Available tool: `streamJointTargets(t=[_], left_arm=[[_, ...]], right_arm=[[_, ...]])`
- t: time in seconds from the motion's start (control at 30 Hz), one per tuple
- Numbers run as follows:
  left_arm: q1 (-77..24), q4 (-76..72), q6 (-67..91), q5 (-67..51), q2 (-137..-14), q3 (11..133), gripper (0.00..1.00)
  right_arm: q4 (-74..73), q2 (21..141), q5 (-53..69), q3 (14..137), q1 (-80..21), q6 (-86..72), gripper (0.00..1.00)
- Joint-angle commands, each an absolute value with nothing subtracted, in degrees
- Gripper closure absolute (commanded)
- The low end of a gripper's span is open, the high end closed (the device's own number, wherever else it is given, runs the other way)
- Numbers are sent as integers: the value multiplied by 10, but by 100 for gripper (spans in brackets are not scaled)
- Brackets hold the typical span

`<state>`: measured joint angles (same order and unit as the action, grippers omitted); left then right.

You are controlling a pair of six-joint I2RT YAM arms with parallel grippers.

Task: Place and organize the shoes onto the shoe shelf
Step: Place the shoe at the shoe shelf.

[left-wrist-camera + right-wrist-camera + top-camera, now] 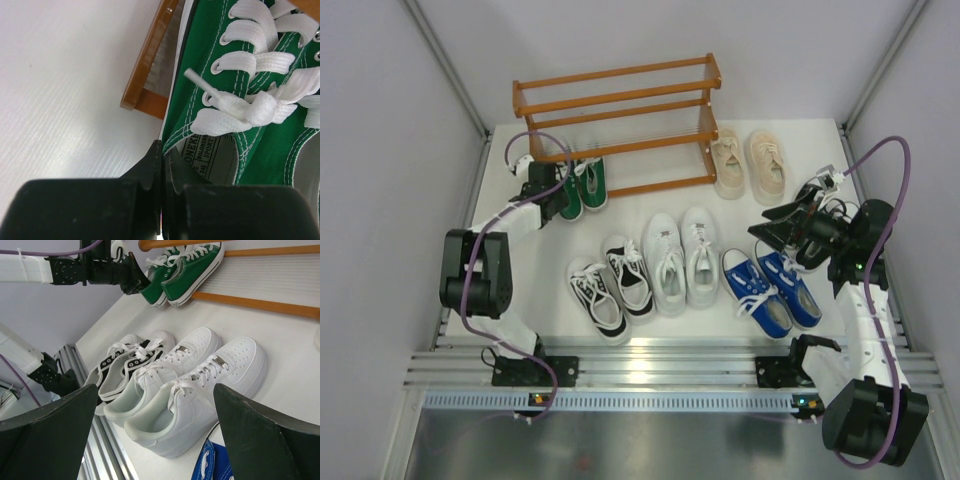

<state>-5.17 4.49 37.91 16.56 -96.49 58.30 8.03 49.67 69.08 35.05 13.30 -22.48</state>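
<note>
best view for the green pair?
Right wrist: both green sneakers show side by side, soles to laces, by a lower rail of the shoe shelf. Top external shows the pair small, partly under a rail. Left wrist gives only a close-up, mostly one shoe's laces and opening.

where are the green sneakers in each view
top external: green sneakers left of centre, at the left end of the shoe shelf.
left wrist: green sneakers fill the right half, close up, heel opening nearest the camera.
right wrist: green sneakers at top centre, small, above the other pairs.
shared landmark: the shoe shelf's orange-brown wood, touching the sneakers in every view.
</note>
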Motion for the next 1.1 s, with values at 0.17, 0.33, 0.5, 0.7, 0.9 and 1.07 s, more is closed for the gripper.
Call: streamJointTargets(t=[0.17,0.33,0.5,0.7,0.9,1.07], left_arm=[[-45,-56,388,158,-968,619,100],[-45,-58,382,156,-970,632,100],[-44,-58,371,160,-970,639,100],[-45,-57,356,161,-965,634,96],[-40,-55,342,143,-963,635,73],[-37,-54,328,113,-955,634,62]], right_arm=[[93,497,696,385,142,-209,1],[92,497,696,385,143,-209,0],[92,495,697,385,144,-208,1],[92,494,697,385,145,-209,0],[92,493,698,385,146,-209,0],[92,492,699,386,149,-209,1]])
